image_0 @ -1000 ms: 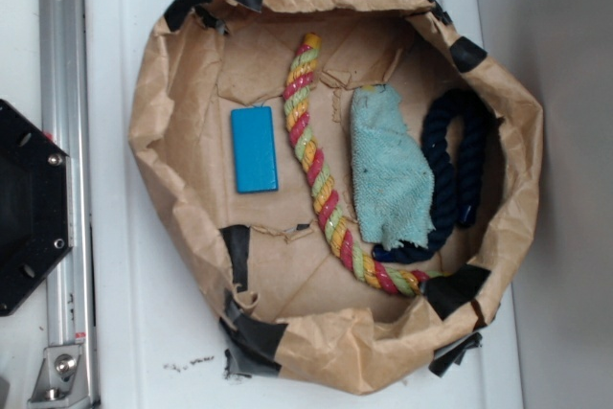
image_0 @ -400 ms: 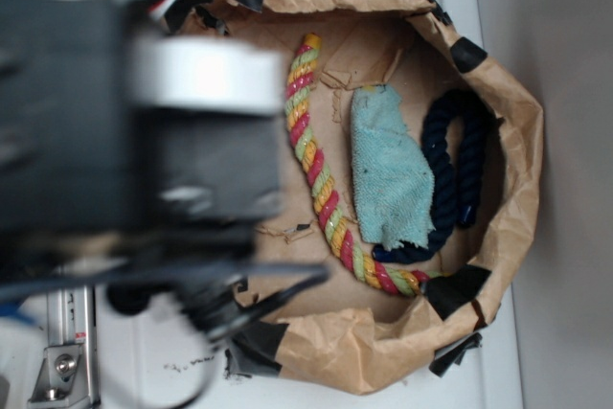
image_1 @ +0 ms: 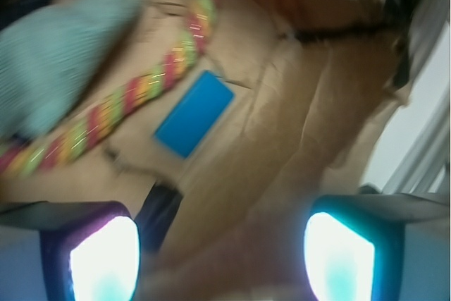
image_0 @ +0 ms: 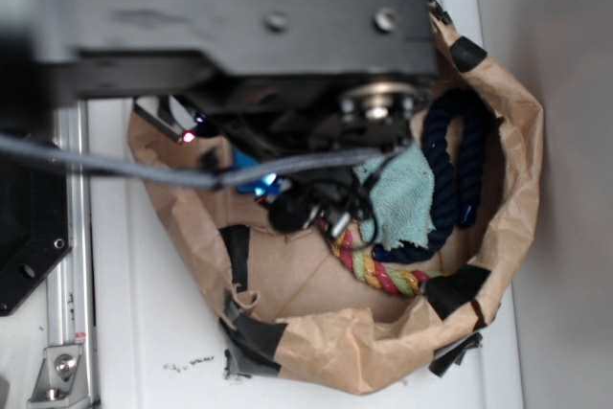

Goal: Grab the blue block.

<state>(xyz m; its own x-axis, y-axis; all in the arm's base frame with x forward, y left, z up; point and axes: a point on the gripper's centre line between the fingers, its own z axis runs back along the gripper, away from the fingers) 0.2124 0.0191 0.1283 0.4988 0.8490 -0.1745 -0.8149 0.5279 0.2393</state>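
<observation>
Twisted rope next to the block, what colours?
Red, yellow and pale green strands on the twisted rope, beside the blue block. Clearest in wrist view.

Smooth blue block on crinkled matt paper liner.

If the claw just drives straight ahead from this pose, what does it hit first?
Probably bare brown paper, not the block. In the wrist view the open claw centres right of the block, which lies up and left beside the striped rope. The view is blurred, so depth is uncertain.
</observation>
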